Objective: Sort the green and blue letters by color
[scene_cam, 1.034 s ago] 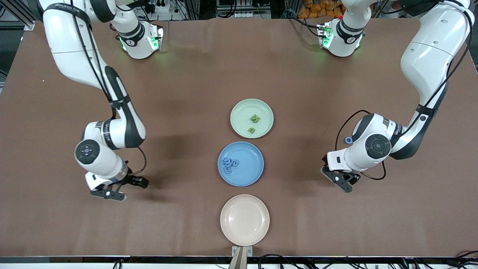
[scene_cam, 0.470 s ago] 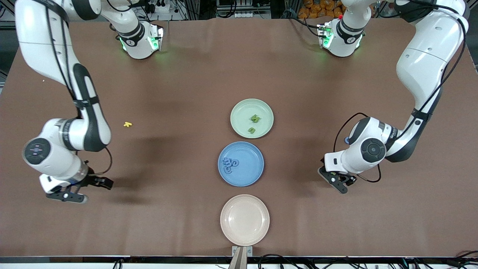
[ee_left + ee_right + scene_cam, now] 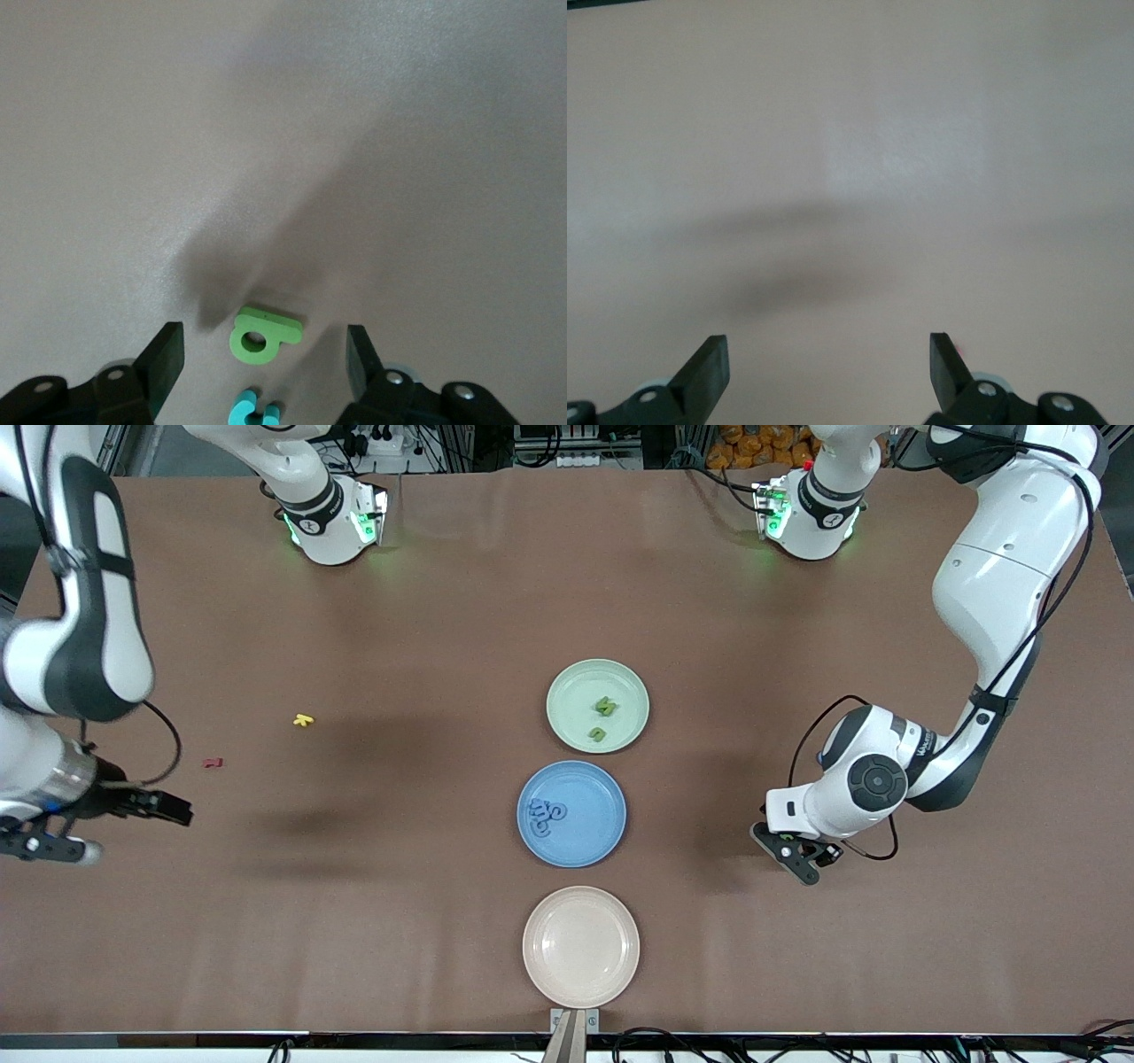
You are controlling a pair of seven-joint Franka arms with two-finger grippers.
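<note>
Right gripper (image 3: 40,846) has risen high over the table, uncovering a red letter (image 3: 212,763); jaws wide. Left gripper (image 3: 791,853) hangs low, jaws wide over a green letter (image 3: 263,334) and cyan letter (image 3: 249,410). Brown table (image 3: 425,620); no readable writing.

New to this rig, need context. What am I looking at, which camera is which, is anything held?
Two white robot arms at a brown table. The front view looks down from across it; the other two come from wrist cameras. In a row: a pale green plate with green foam letters, a blue plate with blue letters, and an off-white plate nearest the camera. The left gripper is open over a loose green letter and a cyan one. The right gripper is open over bare table. Nothing is held.
</note>
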